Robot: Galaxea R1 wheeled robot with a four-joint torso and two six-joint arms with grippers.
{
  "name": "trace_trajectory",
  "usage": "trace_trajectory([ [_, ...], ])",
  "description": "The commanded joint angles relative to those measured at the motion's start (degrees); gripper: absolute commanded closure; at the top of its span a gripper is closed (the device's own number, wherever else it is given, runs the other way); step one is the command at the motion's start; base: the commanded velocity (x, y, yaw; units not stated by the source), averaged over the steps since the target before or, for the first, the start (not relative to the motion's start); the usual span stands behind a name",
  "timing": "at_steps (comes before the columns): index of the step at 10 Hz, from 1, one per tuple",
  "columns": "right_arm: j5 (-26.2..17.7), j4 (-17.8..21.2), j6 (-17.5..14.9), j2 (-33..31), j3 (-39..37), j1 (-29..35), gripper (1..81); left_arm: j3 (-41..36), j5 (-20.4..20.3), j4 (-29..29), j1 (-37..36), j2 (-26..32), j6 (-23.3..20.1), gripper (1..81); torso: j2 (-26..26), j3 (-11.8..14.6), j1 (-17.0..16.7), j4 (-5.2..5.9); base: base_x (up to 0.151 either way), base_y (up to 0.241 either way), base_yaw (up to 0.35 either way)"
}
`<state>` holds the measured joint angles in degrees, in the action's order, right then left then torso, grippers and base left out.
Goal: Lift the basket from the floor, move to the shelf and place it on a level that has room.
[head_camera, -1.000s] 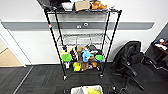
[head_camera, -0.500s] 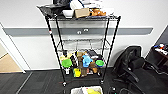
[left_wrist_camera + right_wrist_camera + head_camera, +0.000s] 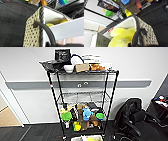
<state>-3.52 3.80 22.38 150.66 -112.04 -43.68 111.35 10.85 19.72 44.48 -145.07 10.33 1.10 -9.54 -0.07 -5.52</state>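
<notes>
Head view: I am facing the shelf [image 3: 82, 102], a tall narrow rack of black poles and wire tiers standing against a white wall with a grey band. Its top tier is carrying a white bowl [image 3: 68, 68], a cardboard box [image 3: 81, 67] and other clutter. The level [image 3: 83, 97] at middle height is lying bare. The tier below is holding green bowls [image 3: 66, 116] and a blue toy [image 3: 87, 114]. A black office chair [image 3: 135, 118] is standing to the right of the rack on the floor [image 3: 42, 133] of dark grey carpet. The basket [image 3: 87, 138] is showing as a pale strip with yellow contents at the lower edge, in front of the rack's foot.

Left wrist view: the basket's [image 3: 33, 32] cream speckled woven end is hanging close to my camera, with a dark looped handle [image 3: 45, 31] running out of the weave toward my wrist. Yellow items [image 3: 50, 24] are lying inside against the white lining. My left claw is nearly closed, most likely gripping the handle.

Right wrist view: the opposite end of the basket [image 3: 146, 32] is appearing, its dark handle [image 3: 137, 35] arching toward my wrist, and yellow items [image 3: 121, 36] are bulging above the rim. Carpet is lying beyond it. My right claw is nearly closed too, most likely on the handle
</notes>
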Motion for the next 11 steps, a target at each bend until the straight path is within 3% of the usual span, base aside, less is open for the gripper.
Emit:
trace_trajectory([
  [1, 0.62, 1.12, 0.29, -1.12, 2.45, 8.12, 81.1, -2.02, 1.63, 1.28, -8.14, 1.00, -0.21, 81.1, 0.00, 0.00, 0.07, 0.00, 0.092, 0.000, 0.000],
  [11, 0.62, 0.68, 0.21, -2.27, 5.18, 7.24, 81.1, -6.12, 1.02, 1.19, -7.43, 2.92, -0.31, 81.1, 0.00, -0.02, 0.07, 0.00, 0.092, 0.000, 0.000],
])
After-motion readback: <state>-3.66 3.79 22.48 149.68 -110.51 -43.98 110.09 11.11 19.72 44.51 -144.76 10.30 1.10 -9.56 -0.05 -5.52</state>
